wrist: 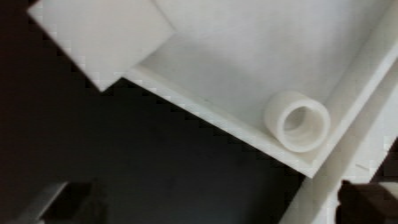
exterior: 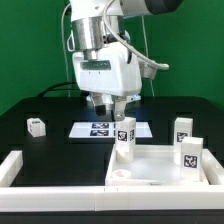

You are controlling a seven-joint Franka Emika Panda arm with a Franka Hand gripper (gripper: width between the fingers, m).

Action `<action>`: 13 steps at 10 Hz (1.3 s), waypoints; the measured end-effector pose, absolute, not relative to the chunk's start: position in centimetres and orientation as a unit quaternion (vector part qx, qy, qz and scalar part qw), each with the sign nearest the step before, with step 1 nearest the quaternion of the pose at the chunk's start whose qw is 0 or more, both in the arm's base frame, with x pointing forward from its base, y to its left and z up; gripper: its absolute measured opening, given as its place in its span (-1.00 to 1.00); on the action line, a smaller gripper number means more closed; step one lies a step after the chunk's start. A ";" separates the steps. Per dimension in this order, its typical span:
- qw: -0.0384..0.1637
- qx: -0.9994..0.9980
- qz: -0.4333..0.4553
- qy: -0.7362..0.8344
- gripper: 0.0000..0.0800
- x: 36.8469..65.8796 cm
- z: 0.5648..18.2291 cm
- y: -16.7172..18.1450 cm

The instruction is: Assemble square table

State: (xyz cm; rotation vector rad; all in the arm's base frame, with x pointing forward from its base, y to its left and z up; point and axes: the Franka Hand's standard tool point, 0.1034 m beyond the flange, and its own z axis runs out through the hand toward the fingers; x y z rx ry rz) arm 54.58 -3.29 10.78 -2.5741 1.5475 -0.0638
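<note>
The white square tabletop (exterior: 160, 168) lies underside up at the exterior view's right, with its rim and an empty corner socket (exterior: 118, 176) showing. One tagged leg (exterior: 124, 140) stands upright at its far-left corner, and two more legs (exterior: 183, 128) (exterior: 190, 155) stand on the right. A fourth leg (exterior: 36, 126) lies apart on the left. My gripper (exterior: 113, 108) hangs open over the black table, left of the first leg and holds nothing. In the wrist view the fingers (wrist: 63, 202) are wide apart around the gripper's middle (wrist: 214, 205), above the black table beside the tabletop's corner (wrist: 214, 60) and a round socket (wrist: 294, 118).
The marker board (exterior: 98, 128) lies behind the gripper. Low white rails (exterior: 12, 166) run along the left and front (exterior: 60, 196) of the black table. A white strip (wrist: 347, 190) passes close to one finger in the wrist view.
</note>
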 end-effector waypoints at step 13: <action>0.056 -0.942 -0.025 0.329 0.62 49.8 9.3 -7.8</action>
